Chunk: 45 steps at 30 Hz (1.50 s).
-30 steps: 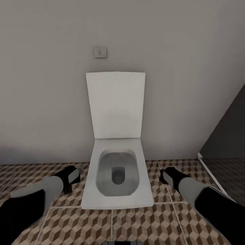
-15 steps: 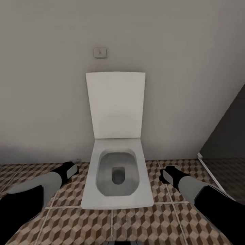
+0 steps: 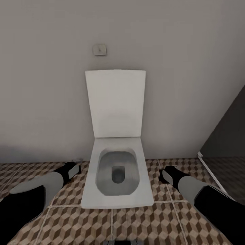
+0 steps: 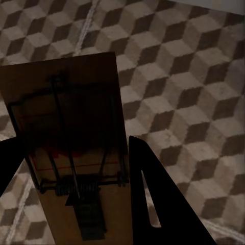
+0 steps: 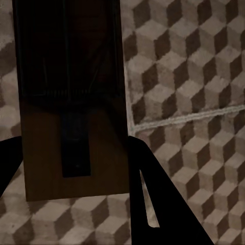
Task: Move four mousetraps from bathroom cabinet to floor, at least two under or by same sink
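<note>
A mousetrap is sitting pinched between the left gripper's 2 dark fingers, filling the left half of the left wrist frame above the cube-patterned bathroom floor. A second mousetrap is being gripped the same way by the right gripper. In the head frame, both arms are flanking a white toilet at centre.
</note>
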### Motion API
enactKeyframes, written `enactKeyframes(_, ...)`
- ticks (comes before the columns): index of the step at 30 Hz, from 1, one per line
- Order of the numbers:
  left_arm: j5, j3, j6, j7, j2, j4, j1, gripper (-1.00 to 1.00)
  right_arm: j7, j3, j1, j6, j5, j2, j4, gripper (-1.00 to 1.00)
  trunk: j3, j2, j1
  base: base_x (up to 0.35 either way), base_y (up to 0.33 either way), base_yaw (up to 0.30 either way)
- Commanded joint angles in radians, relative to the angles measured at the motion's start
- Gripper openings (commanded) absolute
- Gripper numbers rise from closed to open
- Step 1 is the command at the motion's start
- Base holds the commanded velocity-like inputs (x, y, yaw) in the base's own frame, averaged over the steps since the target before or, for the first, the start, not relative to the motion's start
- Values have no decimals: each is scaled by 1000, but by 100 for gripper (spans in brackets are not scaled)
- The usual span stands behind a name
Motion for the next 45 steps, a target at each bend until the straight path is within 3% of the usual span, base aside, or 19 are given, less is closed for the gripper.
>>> enactKeyframes(1,3,-9,6,4,0,-1,-1,-100,-3,8,0,4,-13,-1,-1,-100,-5,-1,0,0,0,0)
enactKeyframes(9,5,-9,9,5,-3,-3,-1,-100,63,10,-1,3,-12,-3,-1,-100,-36,-3,4,0,0,0)
enactKeyframes(16,5,-9,9,4,-5,-4,-1,-100,72,11,1,1,-10,-2,-1,-100,-43,-3,5,0,0,0)
enactKeyframes(25,9,-7,8,7,-4,-3,1,-100,73,11,1,2,-9,-1,-1,-100,-78,-5,9,0,0,0)
enactKeyframes(34,9,-7,8,7,-4,-3,1,-100,59,12,1,2,-11,0,0,-100,-113,-7,13,0,0,0)
enactKeyframes(45,9,-8,6,7,-5,-3,1,-100,-6,11,1,3,-11,1,2,-100,-156,-10,18,0,0,0)
